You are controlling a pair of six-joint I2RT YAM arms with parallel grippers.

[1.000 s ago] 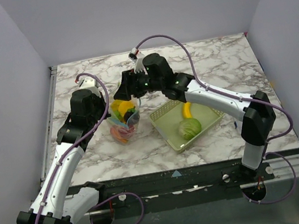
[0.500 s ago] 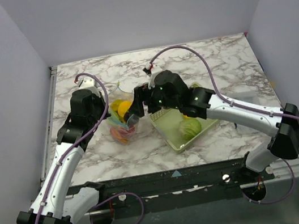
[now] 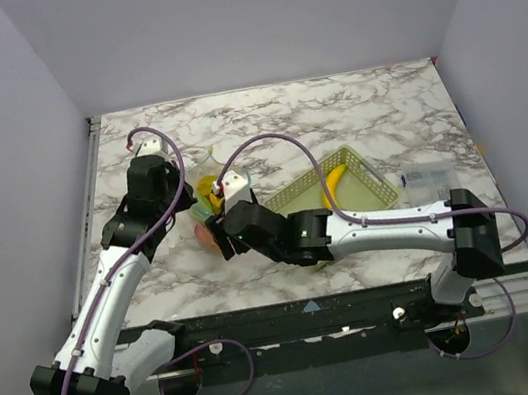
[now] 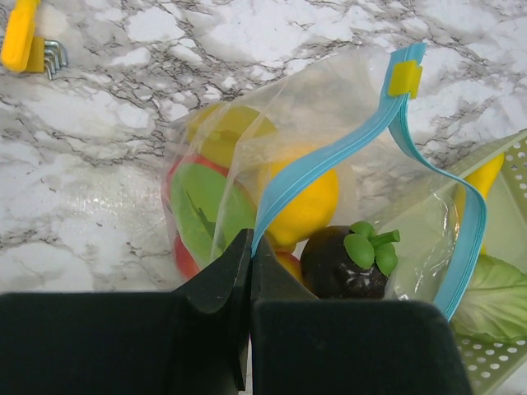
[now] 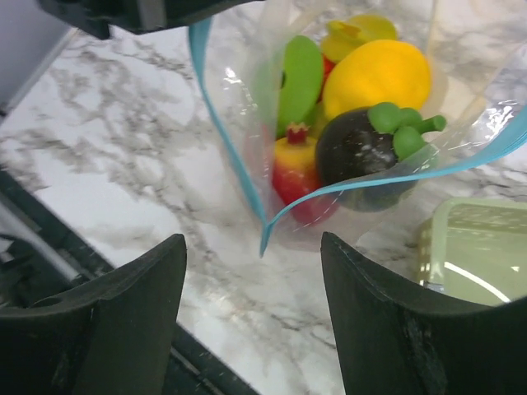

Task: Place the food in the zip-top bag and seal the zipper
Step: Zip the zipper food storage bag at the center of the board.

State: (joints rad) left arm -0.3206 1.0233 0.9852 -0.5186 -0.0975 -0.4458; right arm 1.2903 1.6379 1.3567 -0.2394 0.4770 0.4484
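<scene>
We see a marble table (image 3: 381, 107) carrying everything. The right arm (image 3: 380, 224) lies low across the front of it. The right gripper (image 5: 253, 244) is spread wide with nothing in it, and the near corner of the bag's mouth sits in front of the gap.

The yellow-green mesh basket (image 3: 373, 171) sits right of centre and holds a banana (image 3: 333, 186) and a green cabbage (image 4: 494, 300).

Just left of the basket, the clear zip-top bag (image 4: 329, 107) rests on the table with its mouth gaping. The left gripper (image 4: 249, 247) is closed tight, pinching one lip of the light-blue zipper (image 4: 313, 160).

Inside the bag we can make out a yellow lemon (image 4: 309, 206), a dark mangosteen (image 4: 342, 267) with a green cap, a flat green piece (image 4: 198, 206) and a red-and-yellow piece (image 5: 294, 164).

A small clear packet (image 3: 429, 173) lies right of the basket. The yellow slider (image 4: 405, 78) sits at the far end of the zipper. A set of hex keys (image 4: 53, 56) lies well apart from the bag.
</scene>
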